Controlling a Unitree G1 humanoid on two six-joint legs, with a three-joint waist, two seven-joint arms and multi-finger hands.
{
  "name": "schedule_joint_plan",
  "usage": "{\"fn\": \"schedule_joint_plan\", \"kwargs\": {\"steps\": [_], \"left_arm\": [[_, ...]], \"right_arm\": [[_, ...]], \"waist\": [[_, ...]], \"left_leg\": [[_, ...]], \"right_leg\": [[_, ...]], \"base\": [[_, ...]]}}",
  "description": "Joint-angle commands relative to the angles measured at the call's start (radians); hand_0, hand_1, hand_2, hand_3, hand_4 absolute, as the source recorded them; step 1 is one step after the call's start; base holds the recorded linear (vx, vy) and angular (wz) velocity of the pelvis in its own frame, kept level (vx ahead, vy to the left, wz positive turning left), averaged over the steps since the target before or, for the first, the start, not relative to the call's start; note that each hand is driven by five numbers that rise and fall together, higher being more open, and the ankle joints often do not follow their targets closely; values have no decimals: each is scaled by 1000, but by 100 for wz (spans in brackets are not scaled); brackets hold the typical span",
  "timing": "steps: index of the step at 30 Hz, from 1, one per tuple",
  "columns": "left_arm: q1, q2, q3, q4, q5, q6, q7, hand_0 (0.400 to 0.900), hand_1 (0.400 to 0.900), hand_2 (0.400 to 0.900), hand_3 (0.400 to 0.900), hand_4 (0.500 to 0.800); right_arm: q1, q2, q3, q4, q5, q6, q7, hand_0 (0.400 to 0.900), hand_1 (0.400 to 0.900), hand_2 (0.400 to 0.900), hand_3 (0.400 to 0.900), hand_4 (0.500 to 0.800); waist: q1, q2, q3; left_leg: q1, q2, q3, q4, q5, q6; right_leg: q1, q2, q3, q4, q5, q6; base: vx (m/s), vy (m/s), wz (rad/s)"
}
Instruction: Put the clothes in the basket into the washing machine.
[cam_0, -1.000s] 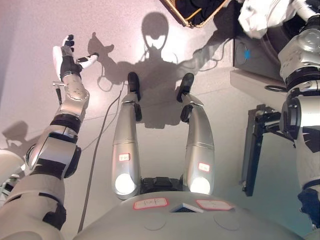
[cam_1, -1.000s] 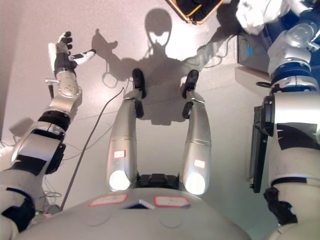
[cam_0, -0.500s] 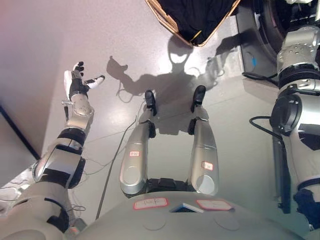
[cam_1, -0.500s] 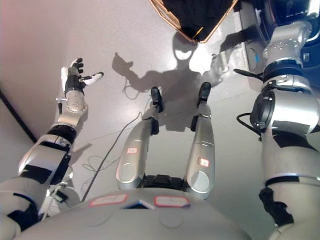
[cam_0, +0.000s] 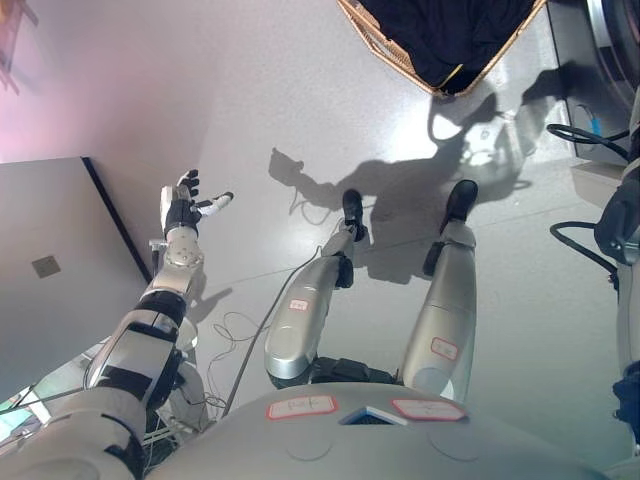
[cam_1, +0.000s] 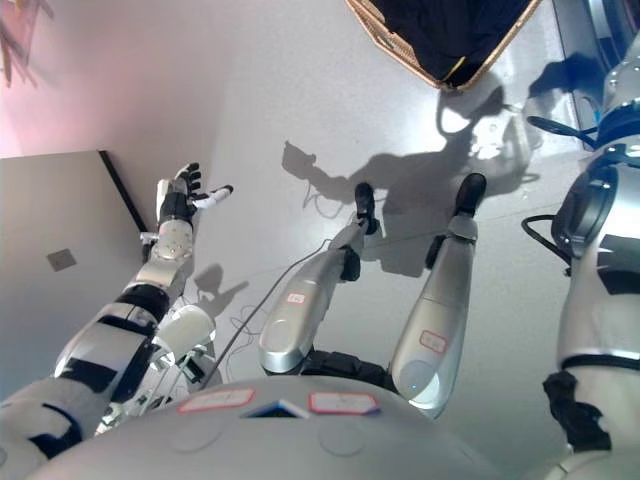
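Observation:
A woven tan basket (cam_0: 384, 44) sits on the floor at the top of the view, holding dark clothes (cam_0: 450, 28) with a thin yellow trim. The washing machine's grey front (cam_0: 575, 60) shows at the top right corner, just right of the basket. My left hand (cam_0: 186, 204) is held out to the left, well away from the basket, fingers spread open and empty. My right arm (cam_0: 622, 215) rises along the right edge, and its hand lies outside both views.
A grey panel (cam_0: 50, 270) with a dark edge strip (cam_0: 118, 228) stands at the left, close to my left hand. Pale grey floor (cam_0: 250, 100) stretches between that panel and the basket.
The camera has swung, so the whole scene has shifted. The right hand with a white garment, seen at the top right a second ago, has passed out of view. The left hand stays open.

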Motion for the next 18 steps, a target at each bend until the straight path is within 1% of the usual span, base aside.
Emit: {"fn": "schedule_joint_plan", "kwargs": {"steps": [1,8,18], "left_arm": [[25,27,35,35,-39,-43,16,900,900,900,900,800],[12,13,24,43,-43,-48,6,900,900,900,900,800],[-7,-13,24,78,-39,-39,10,900,900,900,900,800]], "right_arm": [[-63,-98,141,-47,-84,-77,36,900,900,900,900,800],[-65,-100,158,-15,-51,-56,81,900,900,900,900,800],[-22,-66,179,0,-71,-15,112,900,900,900,900,800]], "waist": [[-3,34,-96],[-13,19,-126],[-41,12,-150]], "left_leg": [[-51,55,-96,-59,88,-114],[-12,52,-110,-99,91,-120],[8,48,-85,-94,67,-104]], "right_leg": [[74,29,-29,-70,-39,59],[93,50,-27,-88,-44,53],[109,57,-8,-110,-38,52]], "base": [[43,-61,7],[60,-20,-4],[22,28,-11]]}}
